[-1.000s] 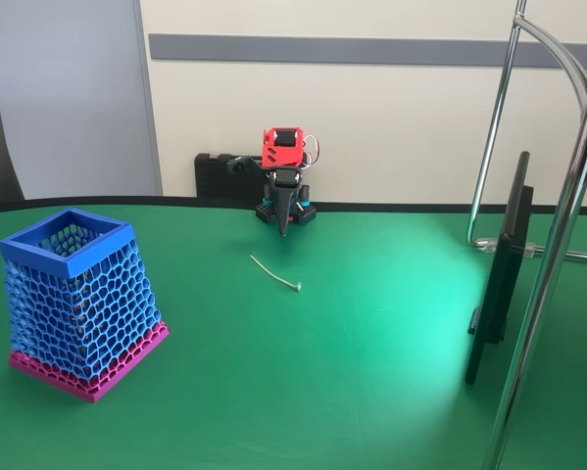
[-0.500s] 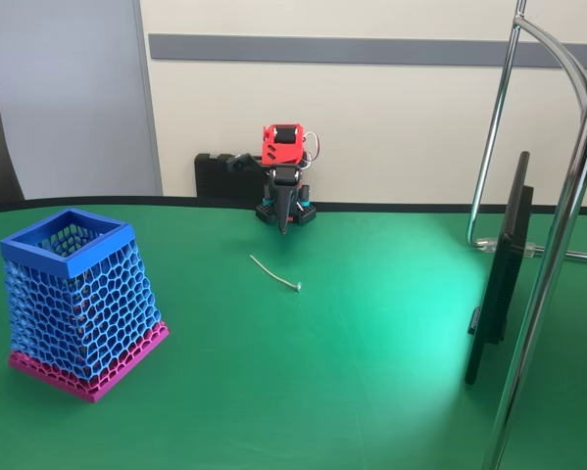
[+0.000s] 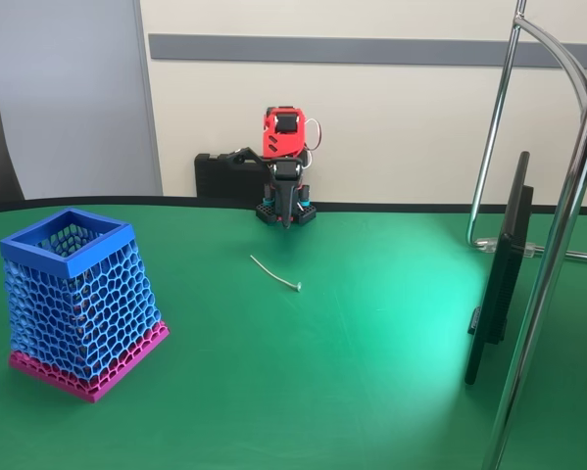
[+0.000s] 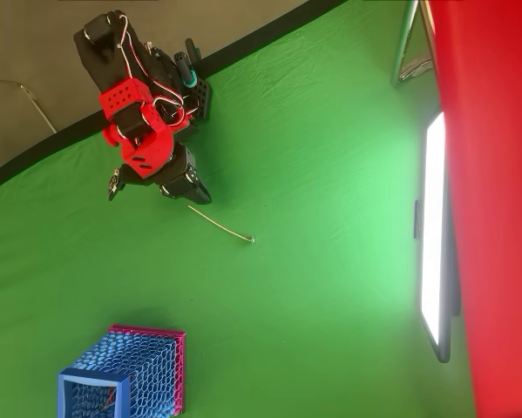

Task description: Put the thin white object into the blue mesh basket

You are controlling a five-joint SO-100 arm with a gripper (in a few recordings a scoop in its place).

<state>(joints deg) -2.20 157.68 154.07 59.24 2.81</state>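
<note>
Tool: your tool [image 3: 285, 221] hangs nose-down at the far edge of the green bench [image 3: 371, 372], just in front of the arm's base; from above it shows as a dark tip [image 4: 199, 193] under the red wrist block.
Tool state: fingers look pressed into one dark point with nothing between them, so it reads as clenched and empty-handed.
White strand: your thin white strand [image 3: 275, 273] lies flat on the bench, just ahead of the tool on the camera side in the fixed view, and clear of it. In the overhead view the strand [image 4: 220, 225] starts close beside the tool tip and runs away from it to the lower right, its small knob at the far end.
Basket: the blue mesh basket [image 3: 68, 257] stands upright on its magenta base, well apart from the tool, off to the left and nearer the camera in the fixed view; from above [image 4: 95, 378] it sits far below the tool, near the bottom edge.
Strand and basket: well apart, with open green bench between them.
Screen: a dark flat panel [image 3: 504, 269] stands edge-on to the right of the tool, well away.
</note>
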